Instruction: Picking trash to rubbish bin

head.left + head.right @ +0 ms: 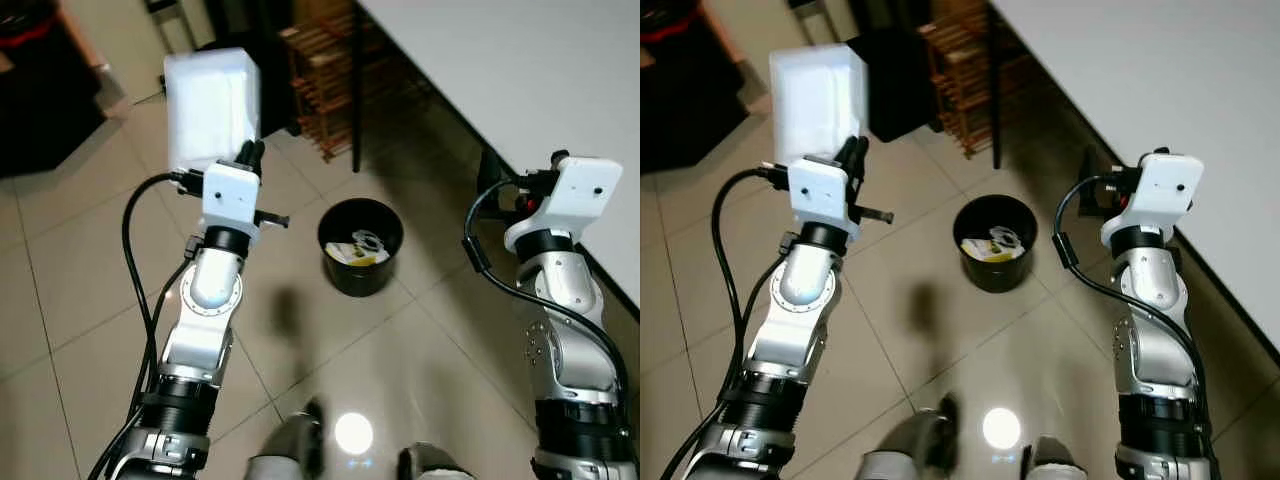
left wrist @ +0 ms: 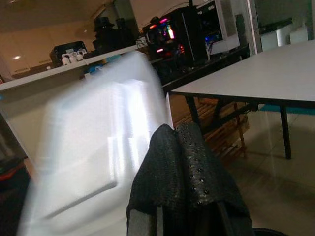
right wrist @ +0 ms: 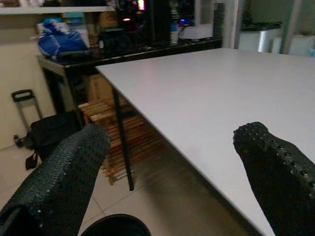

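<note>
Left side: the left gripper is raised above the tiled floor, its two black fingers pressed together on the edge of a white translucent plastic container. The container is boxy with rounded corners, pale and slightly glowing under the light; in the left wrist view it is appearing blurred, with a shallow recessed panel showing on its face. It is standing upright above the gripper, up off the floor and well to the left of the bin.

Centre: a round black rubbish bin is sitting on the floor between the two arms, near a wooden slatted rack. White and yellow scraps are lying inside it. A black table leg is standing just behind the bin.

Right side: the right gripper is hovering beside the edge of a white table, its fingers spread wide and gripping nothing.
</note>
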Robot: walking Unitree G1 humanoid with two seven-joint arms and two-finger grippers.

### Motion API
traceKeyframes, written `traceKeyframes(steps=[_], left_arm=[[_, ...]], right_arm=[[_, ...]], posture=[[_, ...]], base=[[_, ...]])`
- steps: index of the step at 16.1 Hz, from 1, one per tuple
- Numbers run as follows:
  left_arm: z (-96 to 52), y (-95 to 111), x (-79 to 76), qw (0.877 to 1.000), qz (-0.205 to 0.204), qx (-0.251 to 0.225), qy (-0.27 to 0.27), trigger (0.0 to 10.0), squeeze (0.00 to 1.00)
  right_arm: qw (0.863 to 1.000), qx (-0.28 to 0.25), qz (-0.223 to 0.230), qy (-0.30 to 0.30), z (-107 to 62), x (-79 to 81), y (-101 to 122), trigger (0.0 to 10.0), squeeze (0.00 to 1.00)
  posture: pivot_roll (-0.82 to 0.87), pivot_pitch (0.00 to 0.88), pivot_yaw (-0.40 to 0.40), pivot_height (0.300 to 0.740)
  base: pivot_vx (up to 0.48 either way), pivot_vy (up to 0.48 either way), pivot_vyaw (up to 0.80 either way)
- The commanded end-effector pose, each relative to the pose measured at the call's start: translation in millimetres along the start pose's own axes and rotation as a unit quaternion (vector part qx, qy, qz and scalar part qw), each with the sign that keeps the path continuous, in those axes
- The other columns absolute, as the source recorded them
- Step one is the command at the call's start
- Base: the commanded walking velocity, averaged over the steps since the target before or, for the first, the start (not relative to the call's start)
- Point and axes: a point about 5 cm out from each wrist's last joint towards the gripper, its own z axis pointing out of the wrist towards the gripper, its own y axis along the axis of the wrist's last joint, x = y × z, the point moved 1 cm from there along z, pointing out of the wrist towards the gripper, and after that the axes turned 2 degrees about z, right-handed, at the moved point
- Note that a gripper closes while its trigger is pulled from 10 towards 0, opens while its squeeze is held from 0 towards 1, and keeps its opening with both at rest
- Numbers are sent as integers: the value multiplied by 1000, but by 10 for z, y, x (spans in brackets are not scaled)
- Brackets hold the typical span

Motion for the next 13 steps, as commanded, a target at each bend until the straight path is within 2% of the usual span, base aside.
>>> traceKeyframes(steps=[1, 6, 13], left_arm=[[-35, -40, 56, 1000, 5, 8, 11, 10000, 0], [-47, -78, 83, 1000, 4, 16, 17, 10000, 0], [-100, -142, 40, 999, -19, 29, 10, 10000, 0]], right_arm=[[1000, -1, 4, 7, -16, 32, 10, 10000, 0], [1000, 11, 7, 24, 4, 77, -29, 10000, 0], [999, 31, 12, 37, -19, 115, -103, 10000, 0]], posture=[[-3, 243, 98, 740], [14, 262, 88, 740], [14, 276, 89, 740]], base=[[0, 0, 800], [0, 0, 778], [0, 0, 0]])
